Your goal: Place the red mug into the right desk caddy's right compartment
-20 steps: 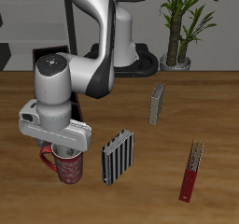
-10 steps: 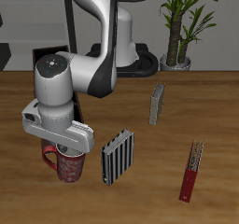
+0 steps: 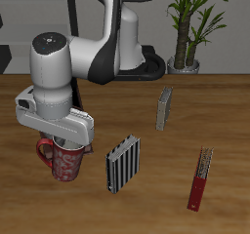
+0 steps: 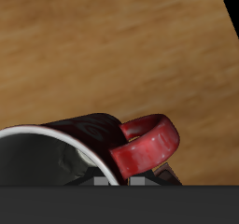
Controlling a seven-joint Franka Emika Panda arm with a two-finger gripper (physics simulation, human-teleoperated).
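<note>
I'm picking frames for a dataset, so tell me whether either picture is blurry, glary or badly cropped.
Exterior view: even, soft light, no glare, slightly coarse; the arm hides the red mug's rim. Wrist view: the mug sits very close and is cut off by the frame edge, its handle soft-edged; the wooden table shows a blurry grain.

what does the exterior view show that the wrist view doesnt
Only the exterior view shows the robot arm, the grey-and-black striped block, a small grey block, the thin red object with a patterned top and the potted plant. Only the wrist view shows the mug's grey inside close up. Both show the red mug, its handle and the wooden table.
</note>
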